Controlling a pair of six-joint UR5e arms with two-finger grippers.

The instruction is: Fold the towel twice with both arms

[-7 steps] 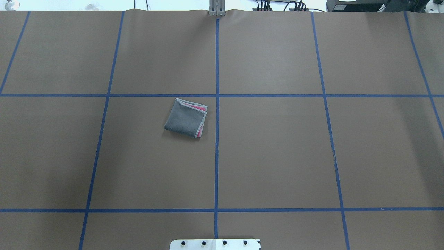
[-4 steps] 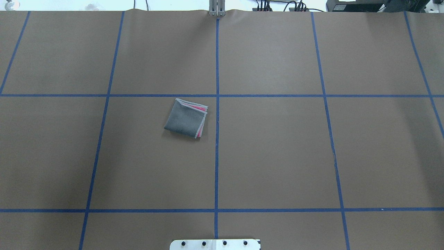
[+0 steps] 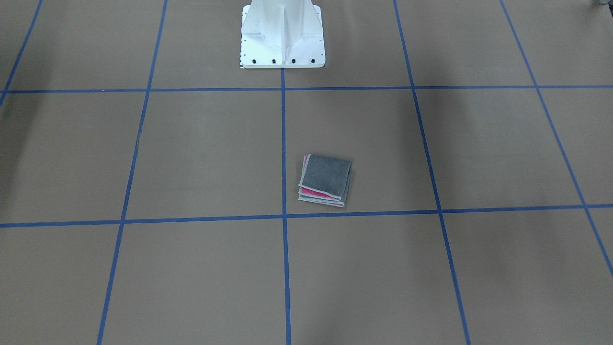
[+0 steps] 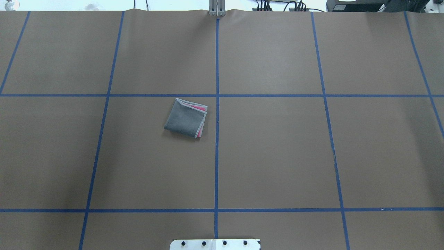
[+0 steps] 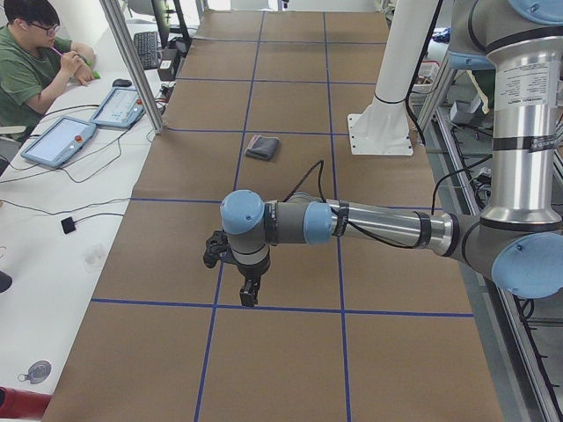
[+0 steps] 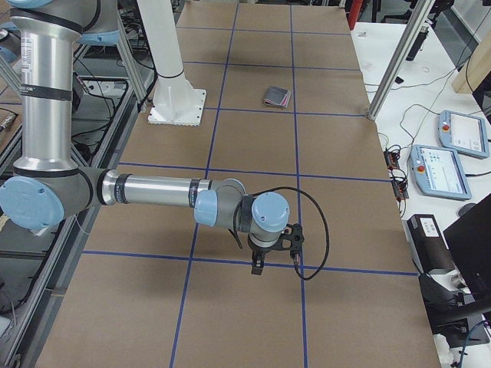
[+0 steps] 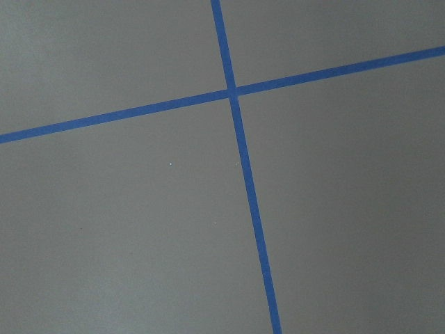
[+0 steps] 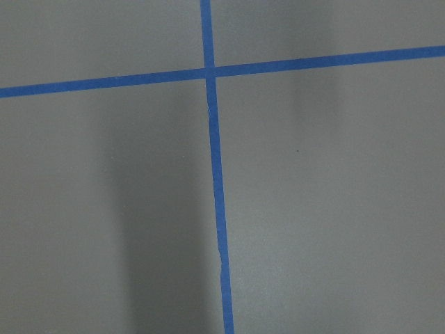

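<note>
Overhead exterior view: the towel lies folded into a small square, grey face up, with pink layers showing along its far and right edges. It rests flat on the brown surface, just left of the central blue tape line and close to a crossing of lines. Side views: the left gripper and the right gripper each point down over tape lines, well apart from the towel. Whether their fingers are released or clenched cannot be told.
</note>
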